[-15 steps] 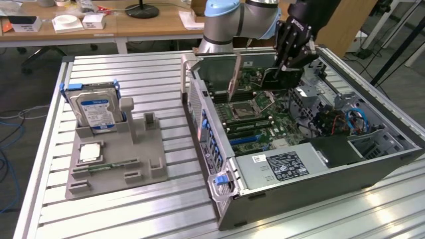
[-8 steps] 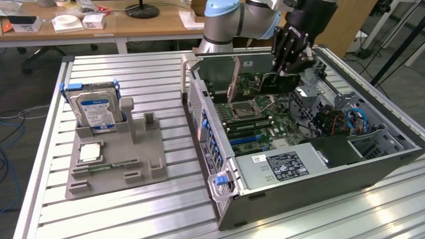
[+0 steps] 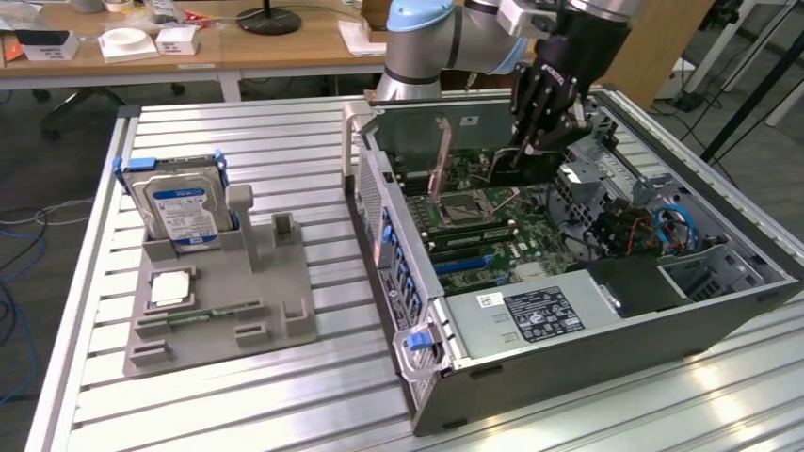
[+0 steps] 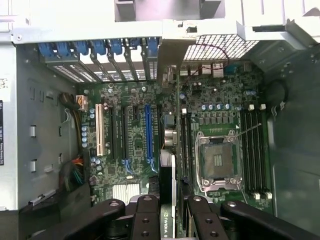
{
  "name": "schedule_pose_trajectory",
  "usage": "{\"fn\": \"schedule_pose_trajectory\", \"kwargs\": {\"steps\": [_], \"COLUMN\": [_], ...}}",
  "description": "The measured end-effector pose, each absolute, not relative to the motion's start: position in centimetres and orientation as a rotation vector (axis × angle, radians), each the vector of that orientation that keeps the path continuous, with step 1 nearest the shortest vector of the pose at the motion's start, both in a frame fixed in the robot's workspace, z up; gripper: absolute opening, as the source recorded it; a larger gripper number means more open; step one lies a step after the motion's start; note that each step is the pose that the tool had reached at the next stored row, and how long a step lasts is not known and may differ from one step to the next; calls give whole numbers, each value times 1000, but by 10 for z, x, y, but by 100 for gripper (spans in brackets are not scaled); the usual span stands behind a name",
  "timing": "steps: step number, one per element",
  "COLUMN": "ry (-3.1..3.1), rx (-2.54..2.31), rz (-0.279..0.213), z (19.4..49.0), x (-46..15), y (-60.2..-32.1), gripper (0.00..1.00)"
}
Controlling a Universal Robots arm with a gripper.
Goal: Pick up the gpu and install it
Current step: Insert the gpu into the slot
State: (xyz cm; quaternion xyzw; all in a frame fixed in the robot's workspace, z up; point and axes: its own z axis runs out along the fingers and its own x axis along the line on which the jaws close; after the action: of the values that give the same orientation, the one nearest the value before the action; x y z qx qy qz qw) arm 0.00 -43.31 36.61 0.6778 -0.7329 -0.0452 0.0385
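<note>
The gpu [image 4: 172, 160], a thin flat expansion card seen edge-on from the wrist, stands upright between the black jointed fingers [image 4: 147, 220] of the gripper [image 4: 172, 225]. The fingers are drawn in narrow and clamp it from both faces. Its far end, with a silver metal bracket, reaches toward the perforated rear wall of the case. The card hangs over the green motherboard [image 4: 135, 150], between the long blue expansion slot [image 4: 147, 132] and the square silver processor socket [image 4: 217, 162] (whether its lower edge already sits in a slot I cannot tell). In the exterior view the gripper [image 3: 528, 151] reaches down into the open grey metal computer case [image 3: 566, 377], and the gpu [image 3: 442, 155] shows its dark side by the fingers.

Counted inside the case: one gpu, one blue slot, one white slot [image 4: 98, 130], one processor socket, and one silver power supply with a black-and-white label [image 3: 540, 315].

On the slatted aluminium table [image 3: 251, 405], beside the case on the exterior view's left, sits one grey moulded holder tray [image 3: 282, 292]. It holds three parts:
- one silver hard drive with a blue-white label [image 3: 184, 202], standing upright in blue rails
- one square silver processor chip [image 3: 172, 287], lying flat
- one slim green memory stick [image 3: 201, 318], lying in its groove
</note>
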Motion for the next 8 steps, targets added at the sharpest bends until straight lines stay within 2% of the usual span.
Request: {"fn": "schedule_pose_trajectory", "kwargs": {"steps": [8], "ry": [-2242], "rx": [2085], "rz": [-138], "z": [351], "x": [0], "y": [-441], "gripper": [26]}}
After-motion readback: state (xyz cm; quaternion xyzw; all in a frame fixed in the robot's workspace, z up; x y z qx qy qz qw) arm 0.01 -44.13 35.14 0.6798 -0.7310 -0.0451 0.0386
